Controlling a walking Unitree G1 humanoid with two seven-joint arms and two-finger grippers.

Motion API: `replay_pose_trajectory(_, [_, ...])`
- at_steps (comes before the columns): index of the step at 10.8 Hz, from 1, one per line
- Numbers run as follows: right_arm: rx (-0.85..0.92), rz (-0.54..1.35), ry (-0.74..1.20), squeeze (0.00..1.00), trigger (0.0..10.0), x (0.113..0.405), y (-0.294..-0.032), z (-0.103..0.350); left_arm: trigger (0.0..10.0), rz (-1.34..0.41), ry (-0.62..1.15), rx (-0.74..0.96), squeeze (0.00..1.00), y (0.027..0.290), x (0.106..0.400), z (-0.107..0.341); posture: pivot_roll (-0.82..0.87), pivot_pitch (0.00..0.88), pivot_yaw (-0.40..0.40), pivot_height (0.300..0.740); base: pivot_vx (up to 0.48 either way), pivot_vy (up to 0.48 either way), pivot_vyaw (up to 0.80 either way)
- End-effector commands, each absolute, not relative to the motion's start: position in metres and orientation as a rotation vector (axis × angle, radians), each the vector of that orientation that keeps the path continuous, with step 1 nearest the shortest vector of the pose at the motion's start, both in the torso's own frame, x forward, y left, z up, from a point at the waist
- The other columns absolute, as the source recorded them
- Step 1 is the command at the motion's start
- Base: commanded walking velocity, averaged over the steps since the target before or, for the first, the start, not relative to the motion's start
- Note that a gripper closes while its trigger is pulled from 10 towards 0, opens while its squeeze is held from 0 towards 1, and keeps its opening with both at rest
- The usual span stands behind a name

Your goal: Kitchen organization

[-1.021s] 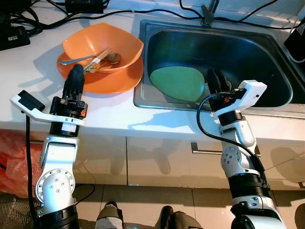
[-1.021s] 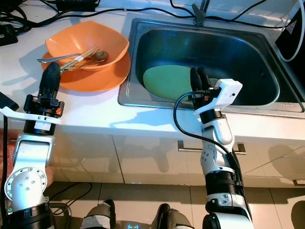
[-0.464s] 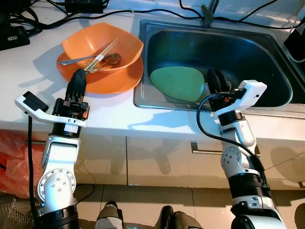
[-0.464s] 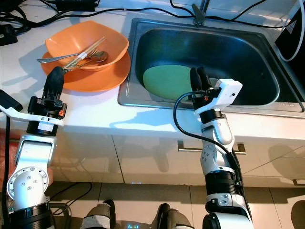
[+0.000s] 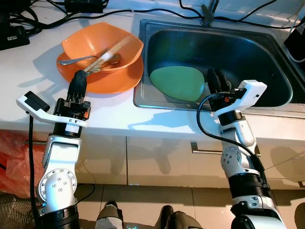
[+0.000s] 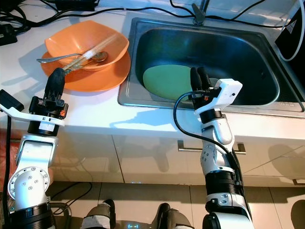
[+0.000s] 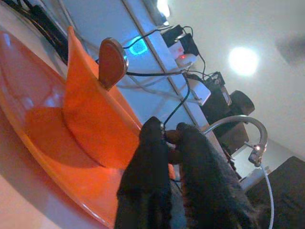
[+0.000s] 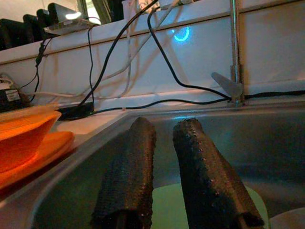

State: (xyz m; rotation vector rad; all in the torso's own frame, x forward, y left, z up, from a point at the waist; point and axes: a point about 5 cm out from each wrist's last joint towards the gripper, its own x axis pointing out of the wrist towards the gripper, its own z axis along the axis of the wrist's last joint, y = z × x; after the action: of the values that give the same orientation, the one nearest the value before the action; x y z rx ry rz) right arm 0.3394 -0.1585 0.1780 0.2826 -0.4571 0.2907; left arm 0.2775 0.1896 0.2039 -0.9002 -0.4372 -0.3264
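Bowl (image 5: 102,45) on plate (image 5: 114,81), sink (image 5: 267,52) rightward

No readable text, label, brand or number appears on anything here.

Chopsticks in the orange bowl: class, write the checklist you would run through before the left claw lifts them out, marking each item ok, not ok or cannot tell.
1. Left claw closed on the chopsticks: ok.
2. Chopsticks sharp enough to judge their tilt: not ok, blurred.
3. Spoon free of the chopsticks: cannot tell.
4. Orange bowl seated on the orange plate: ok.
5. Right claw out of the way, over the sink near the green plate: ok.
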Motion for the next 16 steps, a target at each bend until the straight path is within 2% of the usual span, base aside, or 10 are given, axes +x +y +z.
replay_pose_trajectory(1, [0.296, 0.274, -0.408, 0.0, 10.0, 0.34, -0.162, 0.166, 0.0, -0.321, -0.425, -0.894, 0.0, 0.187, 0.279, 0.204, 0.22, 0.196, -0.082, 0.74, 0.0, 0.0, 0.0])
replay_pose_trajectory(4, [0.299, 0.271, -0.407, 0.0, 10.0, 0.34, -0.162, 0.166, 0.0, -0.297, -0.449, -0.887, 0.0, 0.19, 0.28, 0.206, 0.22, 0.197, -0.082, 0.74, 0.0, 0.0, 0.0])
replay_pose_trajectory(6, [0.3, 0.272, -0.402, 0.0, 10.0, 0.34, -0.161, 0.166, 0.0, -0.31, -0.521, -0.875, 0.0, 0.192, 0.279, 0.225, 0.22, 0.196, -0.082, 0.74, 0.0, 0.0, 0.0])
replay_pose_trajectory(10, [0.299, 0.266, -0.396, 0.0, 10.0, 0.341, -0.162, 0.165, 0.0, -0.457, -0.619, -0.849, 0.0, 0.171, 0.276, 0.269, 0.22, 0.195, -0.083, 0.74, 0.0, 0.0, 0.0])
replay_pose_trajectory(11, [0.3, 0.267, -0.392, 0.0, 10.0, 0.341, -0.162, 0.165, 7.8, -0.553, -0.614, -0.839, 0.0, 0.157, 0.275, 0.279, 0.22, 0.195, -0.081, 0.74, 0.0, 0.0, 0.0])
replay_pose_trajectory(12, [0.299, 0.267, -0.39, 0.0, 10.0, 0.341, -0.161, 0.165, 10.0, -0.603, -0.601, -0.811, 0.0, 0.151, 0.273, 0.281, 0.21, 0.194, -0.081, 0.74, 0.0, 0.0, 0.0])
replay_pose_trajectory(13, [0.311, 0.259, -0.386, 0.0, 10.0, 0.342, -0.162, 0.164, 10.0, -0.674, -0.568, -0.806, 0.0, 0.128, 0.272, 0.291, 0.21, 0.191, -0.077, 0.74, 0.0, 0.0, 0.0])
replay_pose_trajectory(16, [0.389, 0.195, -0.377, 0.0, 10.0, 0.345, -0.173, 0.164, 10.0, -0.775, -0.499, -0.808, 0.0, 0.098, 0.272, 0.29, 0.21, 0.179, -0.069, 0.74, 0.0, 0.0, 0.0])
